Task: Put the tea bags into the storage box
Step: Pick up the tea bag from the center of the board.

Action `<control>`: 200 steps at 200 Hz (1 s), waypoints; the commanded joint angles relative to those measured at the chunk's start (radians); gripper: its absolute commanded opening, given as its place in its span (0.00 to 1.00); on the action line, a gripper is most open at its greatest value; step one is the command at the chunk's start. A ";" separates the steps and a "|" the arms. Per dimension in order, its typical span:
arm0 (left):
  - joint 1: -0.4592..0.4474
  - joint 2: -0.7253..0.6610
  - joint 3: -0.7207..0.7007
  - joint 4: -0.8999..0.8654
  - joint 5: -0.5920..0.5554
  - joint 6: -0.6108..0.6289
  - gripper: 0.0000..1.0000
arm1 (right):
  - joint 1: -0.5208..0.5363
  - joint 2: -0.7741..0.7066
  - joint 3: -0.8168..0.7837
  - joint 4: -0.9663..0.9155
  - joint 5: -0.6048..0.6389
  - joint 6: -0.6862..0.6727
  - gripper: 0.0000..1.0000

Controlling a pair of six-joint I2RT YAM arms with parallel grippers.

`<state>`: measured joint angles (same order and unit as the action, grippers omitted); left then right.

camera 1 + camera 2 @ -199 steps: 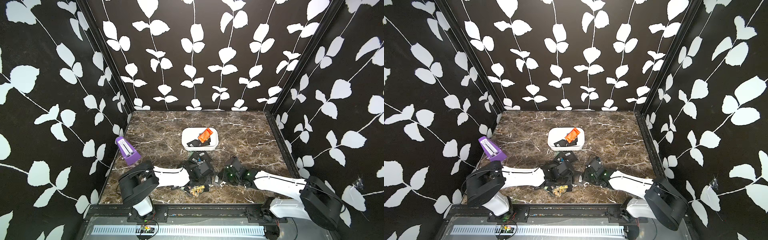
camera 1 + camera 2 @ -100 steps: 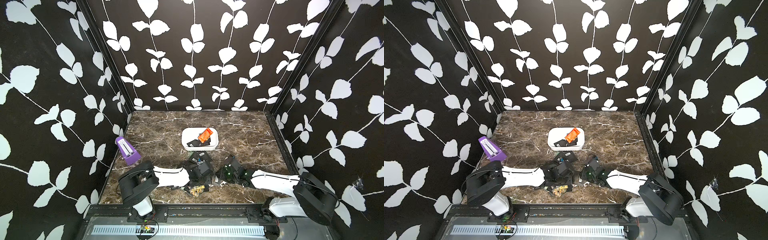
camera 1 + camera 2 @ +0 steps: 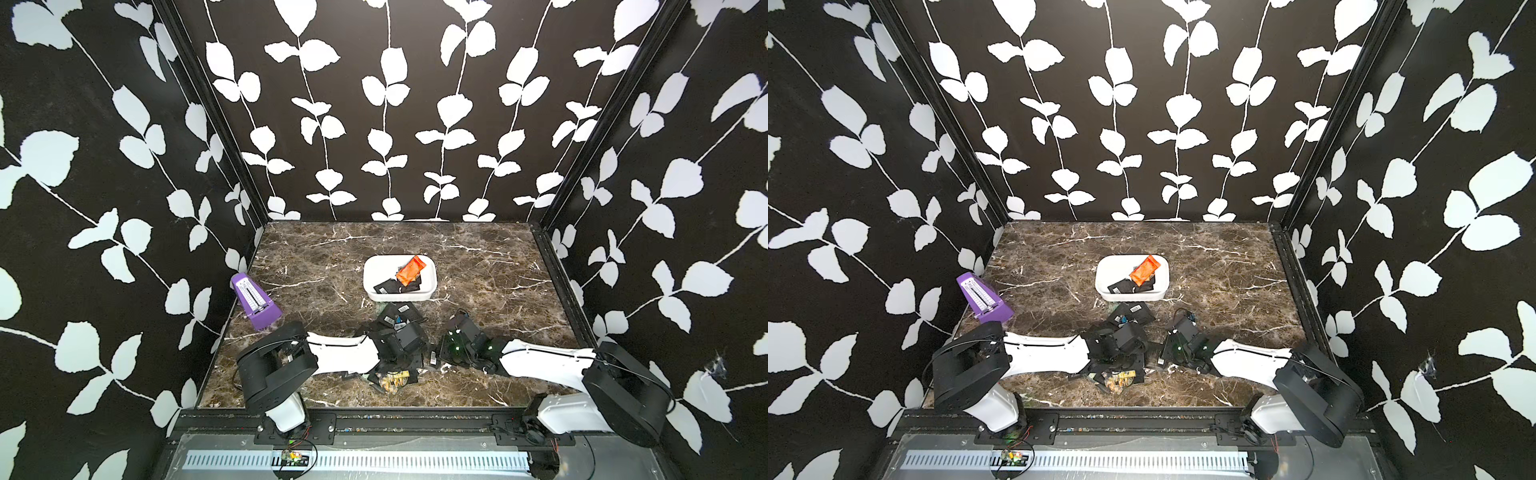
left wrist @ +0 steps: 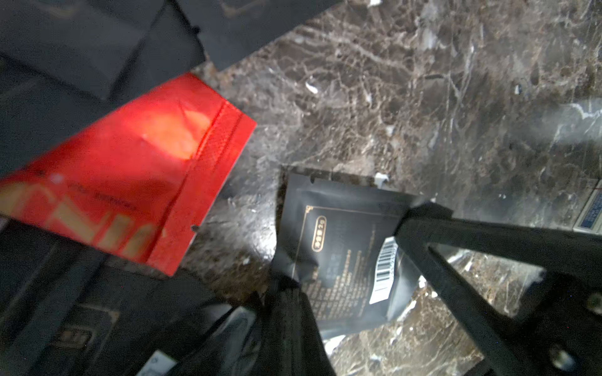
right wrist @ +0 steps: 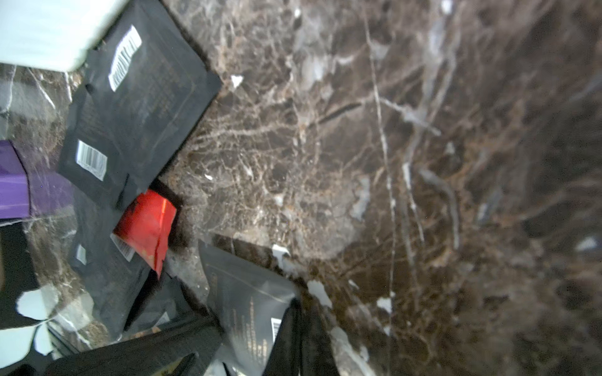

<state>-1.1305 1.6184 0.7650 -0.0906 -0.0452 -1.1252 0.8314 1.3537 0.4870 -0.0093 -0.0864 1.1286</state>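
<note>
The white storage box (image 3: 430, 279) (image 3: 1106, 286) sits mid-table with an orange tea bag (image 3: 410, 269) and black ones inside. More tea bags lie piled near the front: black ones (image 3: 399, 313), a yellow one (image 3: 392, 380), a red one (image 4: 130, 182) (image 5: 146, 224). Both arms reach low into the pile. My right gripper (image 3: 438, 359) (image 5: 299, 312) is shut on the barcode edge of a black tea bag (image 4: 342, 247) (image 5: 247, 306). My left gripper (image 3: 417, 358) (image 4: 285, 283) is shut on that same tea bag's opposite, crumpled corner.
A purple metronome (image 3: 255, 301) (image 5: 13, 182) stands by the left wall. A small printed card box (image 4: 591, 211) shows at the edge of the left wrist view. Patterned walls close in three sides of the marble table (image 3: 478, 257).
My right gripper slid left into the pile and closed on the black tea bag. The left arm has stayed put, shut.
</note>
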 commanded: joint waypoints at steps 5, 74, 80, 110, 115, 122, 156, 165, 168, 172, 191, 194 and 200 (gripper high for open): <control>0.001 -0.015 -0.015 -0.046 0.000 0.021 0.00 | 0.006 -0.025 0.031 -0.060 0.019 -0.030 0.00; 0.001 -0.190 0.113 -0.259 -0.186 0.138 0.12 | 0.005 -0.234 0.169 -0.333 0.118 -0.123 0.00; 0.002 -0.212 0.117 -0.274 -0.208 0.144 0.14 | 0.005 -0.256 0.184 -0.358 0.128 -0.130 0.00; 0.001 -0.312 0.093 -0.338 -0.313 0.145 0.20 | 0.003 -0.325 0.293 -0.469 0.171 -0.179 0.00; 0.003 -0.330 0.078 -0.342 -0.325 0.141 0.21 | 0.003 -0.326 0.314 -0.482 0.175 -0.188 0.00; 0.003 -0.358 0.056 -0.342 -0.339 0.132 0.23 | 0.001 -0.321 0.345 -0.495 0.176 -0.202 0.00; 0.014 -0.494 -0.063 -0.336 -0.370 0.078 0.33 | -0.034 -0.217 0.491 -0.502 0.133 -0.264 0.00; 0.017 -0.523 -0.089 -0.351 -0.374 0.059 0.36 | -0.049 -0.172 0.531 -0.494 0.110 -0.278 0.00; 0.018 -0.534 -0.098 -0.356 -0.375 0.054 0.37 | -0.054 -0.155 0.545 -0.492 0.101 -0.282 0.00; 0.020 -0.548 -0.106 -0.362 -0.377 0.047 0.38 | -0.062 -0.131 0.566 -0.490 0.090 -0.289 0.00; 0.020 -0.605 -0.146 -0.385 -0.372 0.031 0.44 | -0.085 -0.024 0.656 -0.456 0.053 -0.316 0.00; 0.020 -0.613 -0.151 -0.387 -0.370 0.028 0.46 | -0.090 -0.006 0.671 -0.451 0.049 -0.319 0.00; 0.021 -0.627 -0.160 -0.392 -0.365 0.025 0.47 | -0.097 0.027 0.701 -0.441 0.039 -0.324 0.00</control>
<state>-1.1152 1.0527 0.6430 -0.4271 -0.3882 -1.0637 0.7612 1.2785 1.0710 -0.4831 0.0036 0.8623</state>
